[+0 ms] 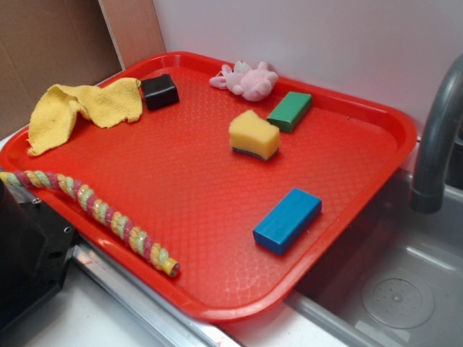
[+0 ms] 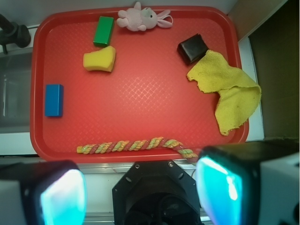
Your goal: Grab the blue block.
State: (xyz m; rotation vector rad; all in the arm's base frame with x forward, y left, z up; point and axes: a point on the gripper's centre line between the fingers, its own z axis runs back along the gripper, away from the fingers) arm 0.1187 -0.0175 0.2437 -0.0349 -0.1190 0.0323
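No brand, label or writing can be read on anything here.

In the wrist view the gripper (image 2: 140,192) fills the bottom edge, its two fingers (image 2: 61,197) standing wide apart with nothing between them, held off the near edge of the red tray (image 2: 140,112). In the exterior view only a black part of the robot shows at the lower left.

Nearest on the tray lies a twisted rope (image 1: 101,213) of pink, yellow and green strands, stretched along the near rim.

The blue block (image 1: 287,220) lies flat on the tray floor near the rim on the sink side, apart from everything else. In the wrist view the blue block (image 2: 54,100) has its long axis running from the near rim toward the far rim, parallel to the tray's side edge; in the exterior view that axis runs diagonally, lower left to upper right.

Farther in, a yellow sponge (image 1: 254,134) sits just beside a green block (image 1: 290,110). On the opposite side a crumpled yellow cloth (image 1: 83,108) drapes over the rim, touching a black cube (image 1: 159,91).

Farthest, a pink plush rabbit (image 1: 246,79) lies against the back rim. A grey faucet (image 1: 438,137) rises over the metal sink (image 1: 391,289) beside the tray.
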